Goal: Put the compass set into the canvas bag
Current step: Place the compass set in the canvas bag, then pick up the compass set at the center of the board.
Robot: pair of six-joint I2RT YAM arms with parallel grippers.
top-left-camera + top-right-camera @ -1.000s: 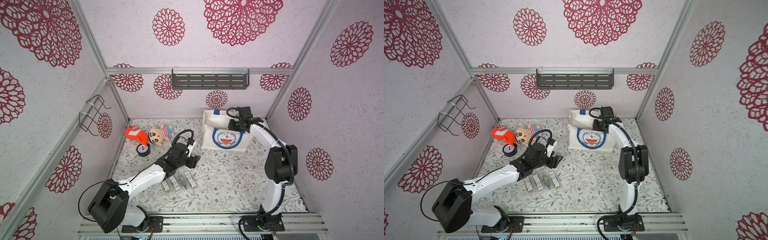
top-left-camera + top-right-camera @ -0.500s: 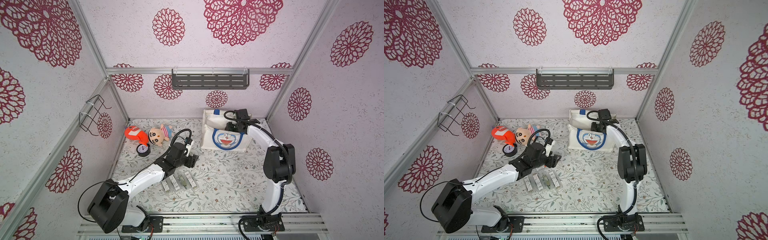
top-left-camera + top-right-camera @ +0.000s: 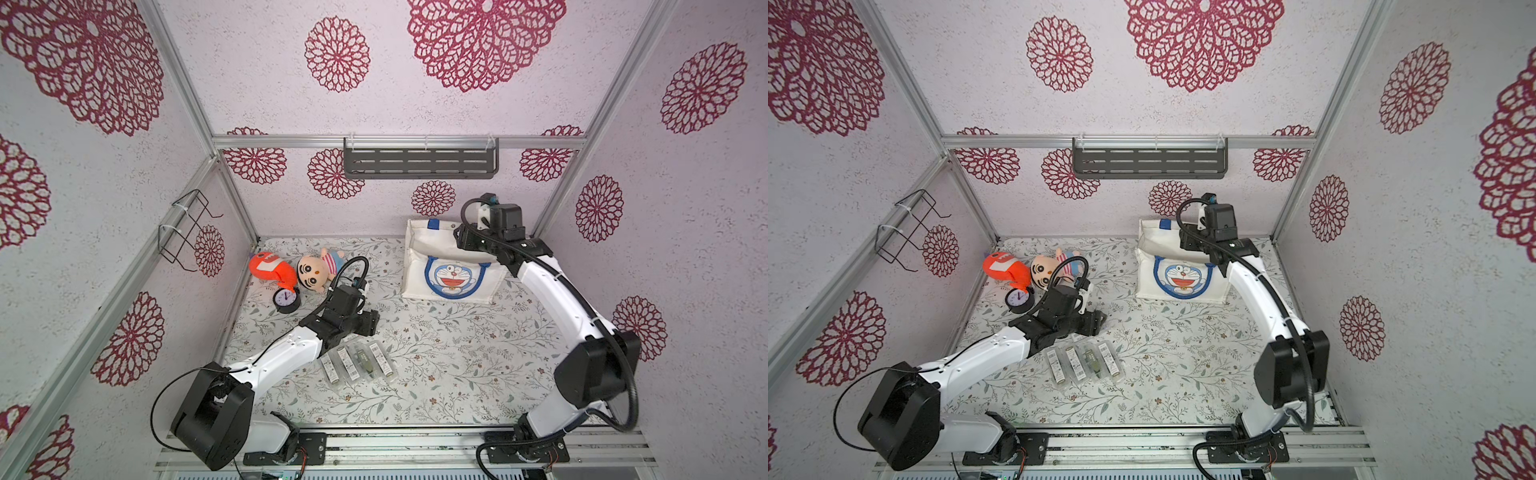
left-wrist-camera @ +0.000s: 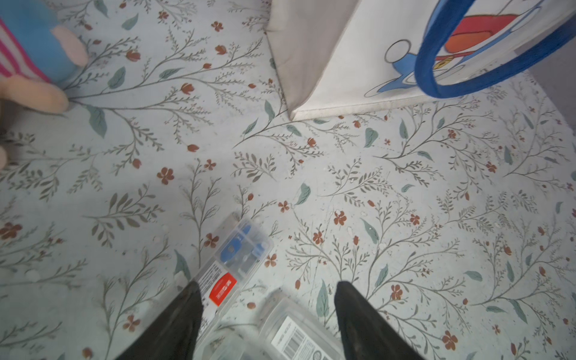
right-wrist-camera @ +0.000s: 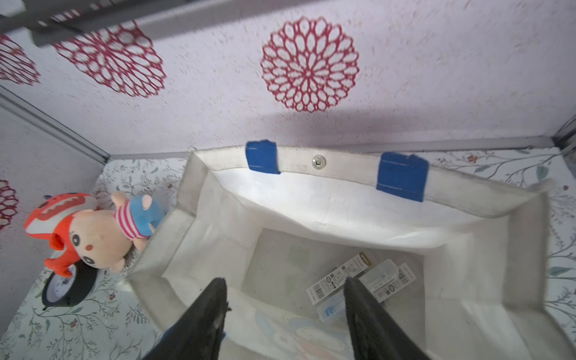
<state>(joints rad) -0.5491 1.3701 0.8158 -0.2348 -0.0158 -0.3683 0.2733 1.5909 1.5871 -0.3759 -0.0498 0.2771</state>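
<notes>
R gripper (image 5: 285,282): jaws were pinched shut a sec ago. Now they stand apart w/ nothing between them, over the open bag (image 5: 296,162). My read: I've just let a compass set drop in. Packs (image 5: 381,277) lie flat on the bag floor below me, at least two, overlapping. That one's done, but not the whole job, since a row of four sets (image 3: 357,365) is still on the table (image 3: 457,365), well apart from the bag.

L gripper (image 4: 268,285): jaws approx half apart, barely changed, empty, low over the end of that row. A set w/ blue compass (image 4: 232,258) lies just by one finger; touching or not, can't tell. Prob the next pick.

Views: only the R wrist cam sees inside the bag; top views give just its rim and cat print. Only top views give the row count; the L wrist cam catches a few case ends.
</notes>
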